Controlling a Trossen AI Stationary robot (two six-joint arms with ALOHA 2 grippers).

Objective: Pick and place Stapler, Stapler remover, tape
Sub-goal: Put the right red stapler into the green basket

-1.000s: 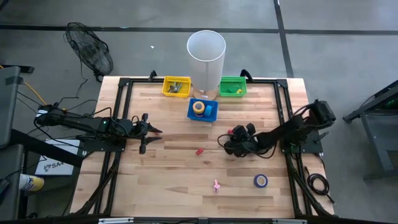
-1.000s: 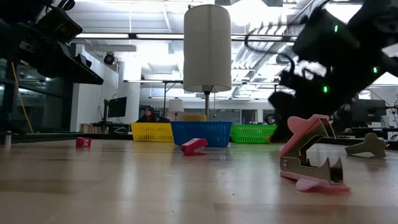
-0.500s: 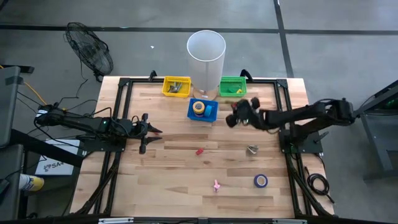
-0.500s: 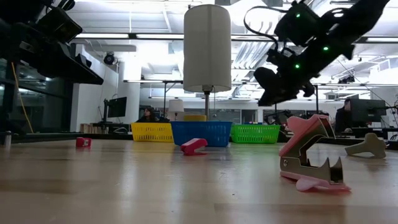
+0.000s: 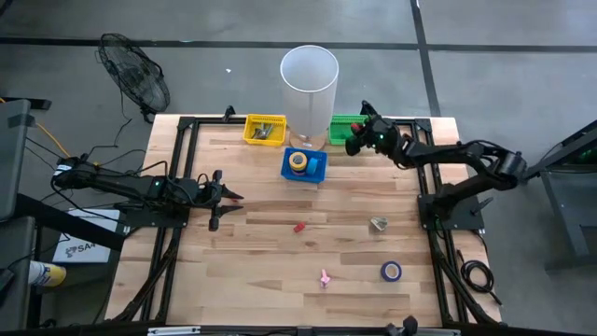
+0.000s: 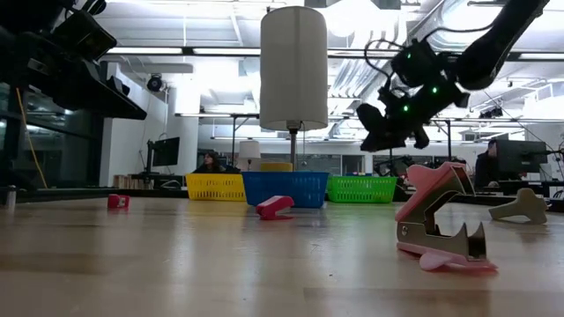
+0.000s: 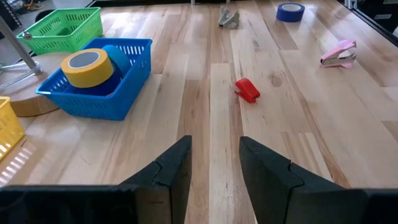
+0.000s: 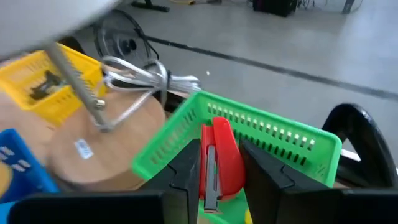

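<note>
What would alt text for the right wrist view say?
The right gripper holds a red stapler between its dark fingers, just above a green basket. A yellow basket and a round wooden base lie beyond.

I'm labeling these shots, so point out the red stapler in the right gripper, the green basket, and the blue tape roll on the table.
red stapler (image 8: pixel 222 158), right wrist view, on its red top.
green basket (image 8: pixel 273 138), right wrist view, on its mesh wall.
blue tape roll (image 5: pixel 391 272), high view, on its ring.
</note>
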